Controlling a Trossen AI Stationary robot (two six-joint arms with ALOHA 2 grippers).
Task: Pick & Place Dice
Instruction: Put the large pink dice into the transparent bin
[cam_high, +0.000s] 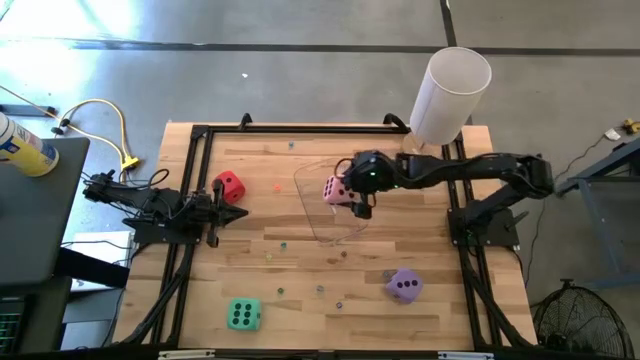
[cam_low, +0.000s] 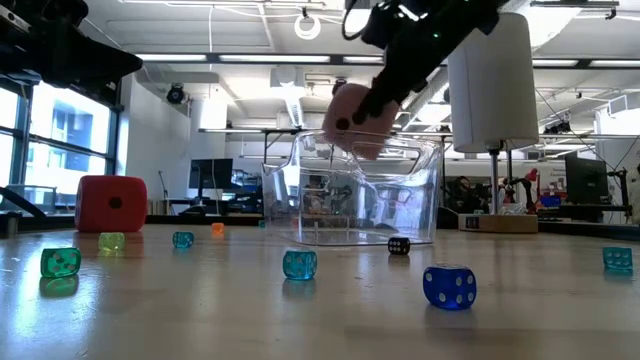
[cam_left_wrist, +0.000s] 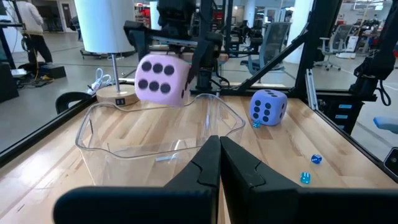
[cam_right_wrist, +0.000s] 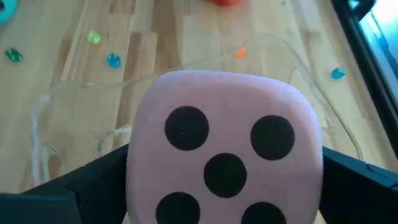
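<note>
My right gripper (cam_high: 347, 194) is spread wide around the pink die (cam_high: 335, 190), which it holds over the open top of the clear plastic bin (cam_high: 318, 222) near the table's middle. In the low view the pink die (cam_low: 350, 118) sits about level with the bin's rim (cam_low: 400, 142). The red die (cam_high: 229, 185) rests on the table at the left. Just nearer than it, my left gripper (cam_high: 238, 212) waits, shut and touching nothing. The green die (cam_high: 243, 314) and the purple die (cam_high: 404, 285) stand on the near part of the table. My right gripper pinches the pink die between its two fingers, one finger (cam_right_wrist: 93, 180) on each of two opposite side faces (cam_right_wrist: 140, 155). It reaches in from the table's right side, slanting downward. The die is lifted clear of the table, above the bin.
Several small coloured dice (cam_low: 449, 285) lie scattered over the wooden table. A white cylindrical lamp (cam_high: 450, 95) stands at the far right edge. A black frame (cam_high: 195, 140) borders the table. There is open wood between the green and purple dice.
</note>
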